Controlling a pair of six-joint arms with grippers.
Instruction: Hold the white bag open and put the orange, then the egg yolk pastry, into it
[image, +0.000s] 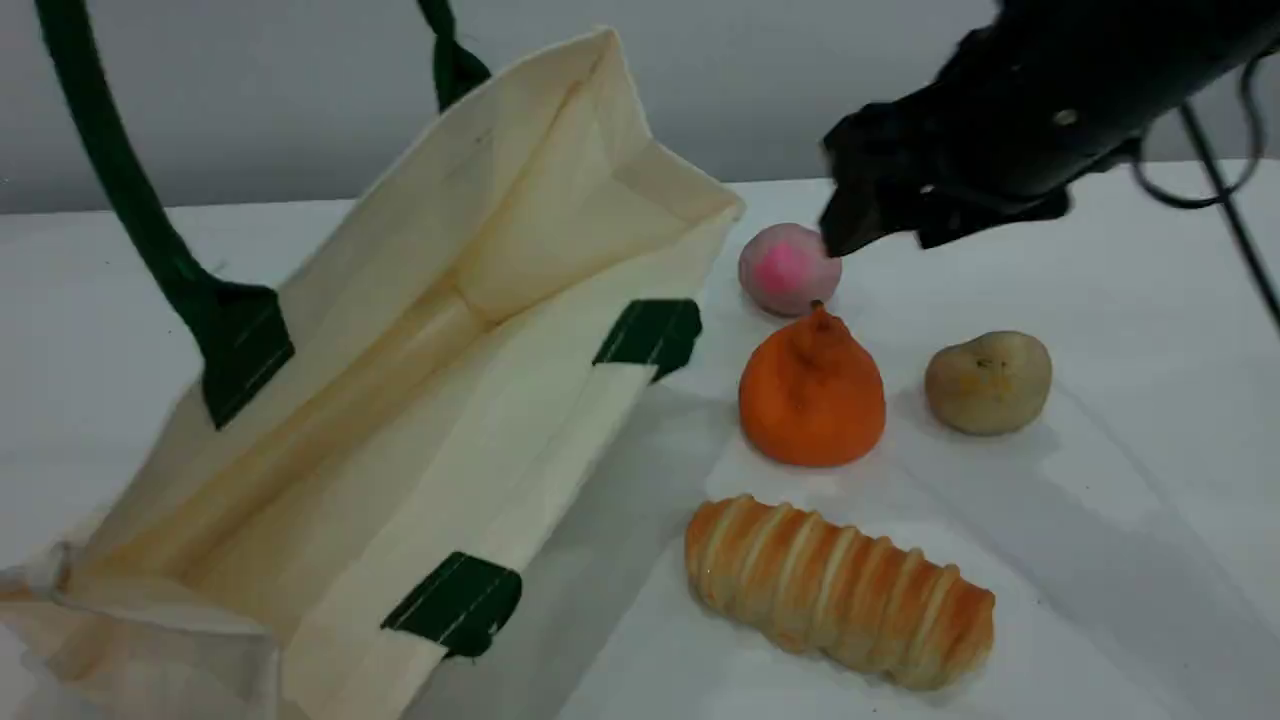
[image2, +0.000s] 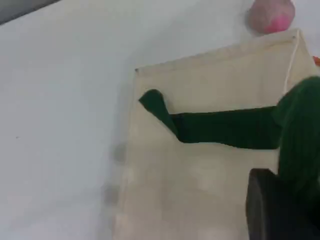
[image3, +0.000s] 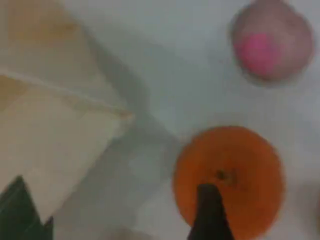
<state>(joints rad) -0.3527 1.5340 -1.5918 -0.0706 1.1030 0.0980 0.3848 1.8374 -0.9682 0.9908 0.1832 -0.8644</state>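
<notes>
The white bag (image: 400, 330) stands open at the left, its mouth facing the camera. One dark green handle (image: 120, 180) runs taut up out of the top edge. In the left wrist view my left gripper (image2: 282, 195) is shut on that green handle (image2: 300, 130), above the bag's side (image2: 210, 190). The orange (image: 812, 395) sits on the table just right of the bag, with the tan egg yolk pastry (image: 988, 382) to its right. My right gripper (image: 890, 225) hangs open above and behind the orange. Its fingertip (image3: 210, 212) shows over the orange (image3: 235, 175), holding nothing.
A pink-centred ball (image: 785, 268) lies behind the orange, near the right gripper. A long striped bread roll (image: 840, 590) lies in front of the orange. The white table (image: 1130, 520) runs on to the right and front.
</notes>
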